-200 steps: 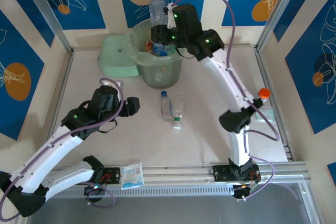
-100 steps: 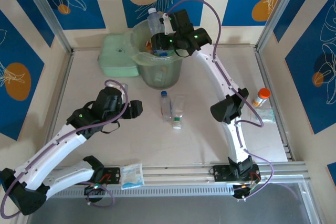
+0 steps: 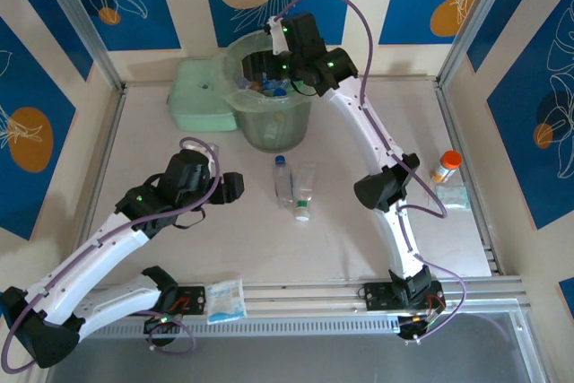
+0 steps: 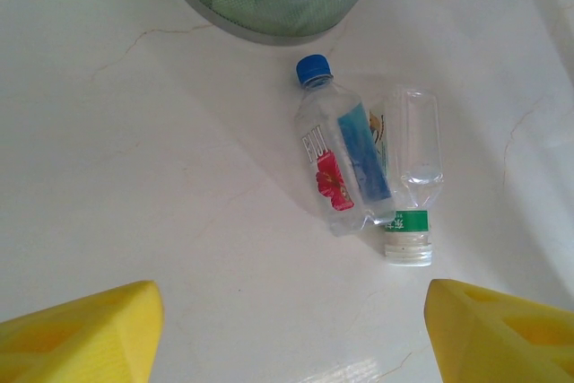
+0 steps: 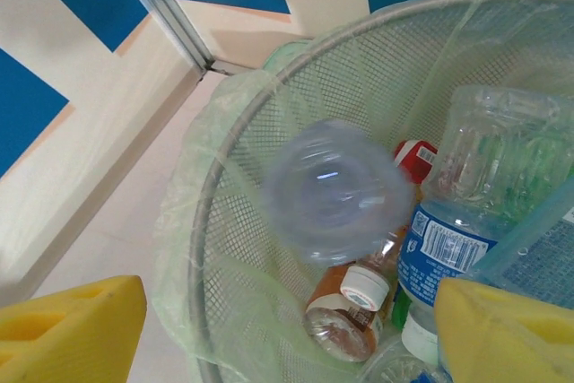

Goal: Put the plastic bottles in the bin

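Right gripper [image 5: 289,329] is parked over the tall round translucent pale-green bin [image 3: 269,123] at the top middle of the overhead shot. Its yellow fingers [image 5: 76,329] are spread wide, sitting in the two bottom corners of the wrist view with nothing between them. In the middle of that view there's a clear plastic bottle [image 5: 336,190], seen end-on and really blurry. It's inside the bin's mouth and clear of both fingers.

Below it in the bin is a pile of more bottles. One is a clear bottle with a blue label [image 5: 448,239] and another is a brownish bottle with a white cap [image 5: 350,302].

Left gripper [image 4: 291,338] hangs over the table just left of centre. Its fingers are also well apart and holding nothing.

Two bottles are lying on the table in front of the bin, near the middle of the frame. One is a clear bottle with a blue cap [image 4: 341,159], its cap pointing up towards the bin. Pressed against its right side is a clear bottle with a white cap and green band [image 4: 413,177], pointing the other way.

The flat mint-green rectangular box [image 3: 202,96] sits just left of the bin. The white bottle with an orange cap [image 3: 446,166] is way over at the right edge.
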`<control>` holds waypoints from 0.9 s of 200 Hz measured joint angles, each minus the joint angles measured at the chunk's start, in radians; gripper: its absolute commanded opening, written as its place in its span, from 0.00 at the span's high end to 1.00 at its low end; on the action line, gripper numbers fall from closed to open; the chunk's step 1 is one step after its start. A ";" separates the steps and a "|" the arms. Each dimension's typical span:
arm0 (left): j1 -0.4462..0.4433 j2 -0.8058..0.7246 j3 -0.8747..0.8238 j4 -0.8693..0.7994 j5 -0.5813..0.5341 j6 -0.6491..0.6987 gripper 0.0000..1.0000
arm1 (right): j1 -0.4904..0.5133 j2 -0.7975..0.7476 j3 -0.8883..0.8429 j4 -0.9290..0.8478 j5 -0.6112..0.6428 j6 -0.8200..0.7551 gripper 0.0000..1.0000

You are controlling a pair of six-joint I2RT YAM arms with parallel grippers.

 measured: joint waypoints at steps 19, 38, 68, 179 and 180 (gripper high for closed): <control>0.000 0.000 0.000 0.002 0.002 0.002 0.24 | 0.012 -0.028 -0.043 0.006 0.028 -0.006 0.17; 0.000 0.009 0.000 0.012 0.011 0.008 0.24 | 0.029 -0.106 -0.143 0.020 0.067 -0.012 0.22; 0.000 0.042 0.000 0.037 0.025 0.019 0.25 | 0.058 -0.329 -0.413 0.089 0.137 -0.008 0.38; -0.138 0.428 0.009 0.235 0.021 0.057 0.19 | 0.035 -0.999 -1.205 0.195 0.285 0.156 0.46; -0.139 0.432 0.010 0.236 0.020 0.057 0.19 | 0.035 -1.008 -1.216 0.194 0.286 0.159 0.46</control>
